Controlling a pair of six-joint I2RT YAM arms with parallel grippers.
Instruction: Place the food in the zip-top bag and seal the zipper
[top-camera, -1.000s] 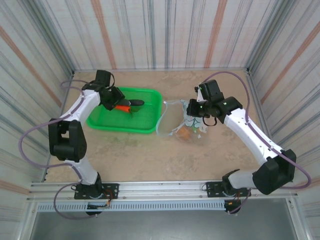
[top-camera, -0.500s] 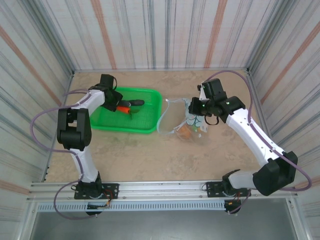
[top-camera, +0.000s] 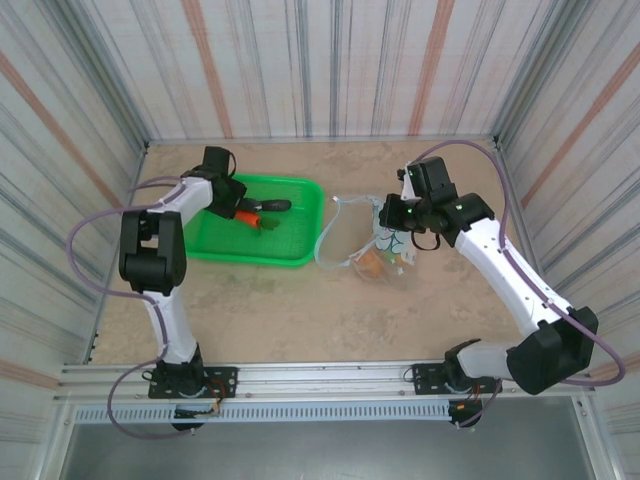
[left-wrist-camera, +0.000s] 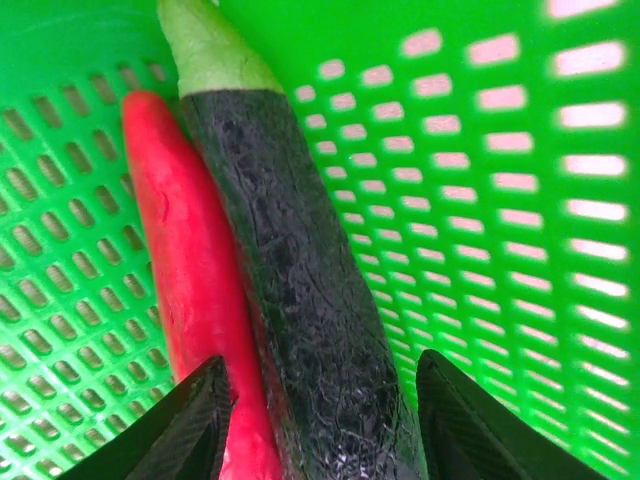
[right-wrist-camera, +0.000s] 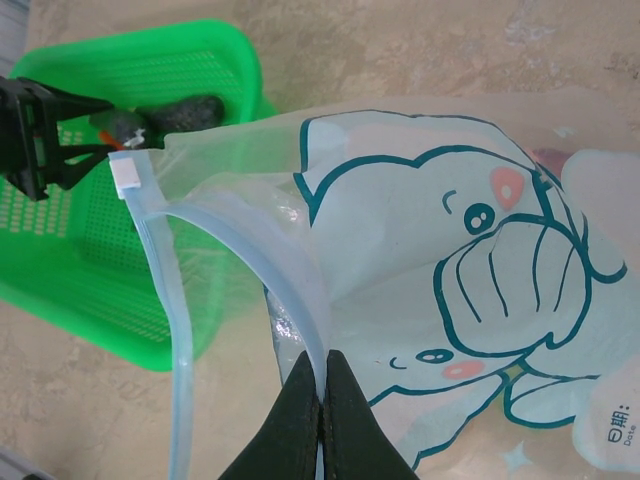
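My left gripper (top-camera: 240, 208) is down in the green mesh basket (top-camera: 250, 258), open. Its fingers (left-wrist-camera: 190, 425) stand either side of two pieces of food lying side by side: a red-orange carrot (left-wrist-camera: 185, 260) and a dark eggplant (left-wrist-camera: 300, 290) with a pale green end. The left finger overlaps the carrot, and a gap shows beside the right finger. My right gripper (right-wrist-camera: 322, 358) is shut on the pale blue zipper (right-wrist-camera: 165, 260) strip of the clear zip-top bag (right-wrist-camera: 450, 250), holding its mouth open toward the basket. An orange piece (top-camera: 369, 266) lies inside the bag (top-camera: 365, 245).
The basket (right-wrist-camera: 120, 260) lies left of the bag on the tan table, close to the bag's mouth. Striped walls close in the table at the back and both sides. Bare table lies in front of the basket and bag.
The left arm's elbow has swung a little right and back while its gripper came down over the carrot and eggplant in the basket. The right gripper and bag have barely shifted.
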